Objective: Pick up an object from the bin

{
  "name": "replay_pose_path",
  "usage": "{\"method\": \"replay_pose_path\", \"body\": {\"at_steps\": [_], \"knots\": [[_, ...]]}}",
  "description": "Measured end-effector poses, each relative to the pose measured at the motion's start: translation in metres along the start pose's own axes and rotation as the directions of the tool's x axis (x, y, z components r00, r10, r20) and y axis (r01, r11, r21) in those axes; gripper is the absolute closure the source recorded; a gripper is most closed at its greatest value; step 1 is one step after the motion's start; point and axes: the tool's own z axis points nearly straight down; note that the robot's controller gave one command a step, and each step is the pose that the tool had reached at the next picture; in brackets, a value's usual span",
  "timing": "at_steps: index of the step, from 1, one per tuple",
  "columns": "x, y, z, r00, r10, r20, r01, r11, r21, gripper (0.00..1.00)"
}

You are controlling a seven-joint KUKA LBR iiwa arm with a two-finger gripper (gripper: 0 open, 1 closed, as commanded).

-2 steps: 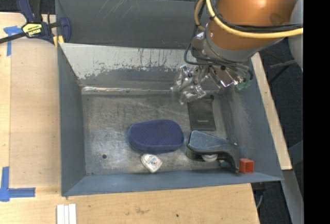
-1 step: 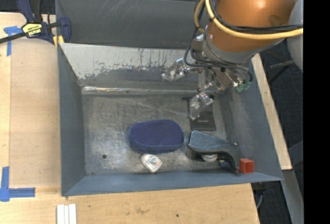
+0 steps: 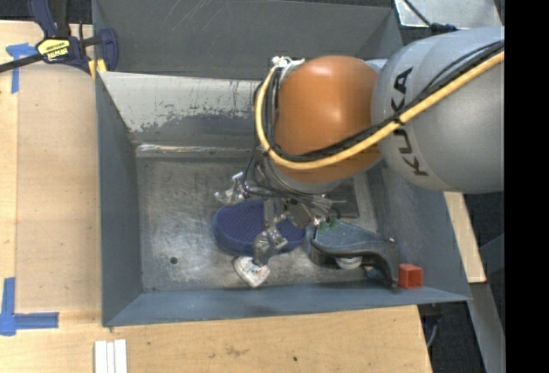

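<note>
Claw (image 3: 273, 236) sits low over the right edge of a dark blue, flat, rounded plastic-looking pad (image 3: 240, 225) on the floor of the grey metal bin (image 3: 116, 191); released or clenched, cannot tell, as the wrist hardware blocks the view. By its looks the pad is light, stiff and a bit slick, and too wide to span flat, so it is best pinched across its thin rim on the claw side. Count: one blue pad, one dark green-black handled tool with a red end (image 3: 353, 249) to its right.
</note>
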Motion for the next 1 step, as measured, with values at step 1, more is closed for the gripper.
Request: {"method": "replay_pose_path", "body": {"at_steps": [1], "knots": [[-0.0133, -0.0472, 0.1204, 0.941, -0.338, 0.023, 0.338, 0.941, 0.011, 0.00]]}}
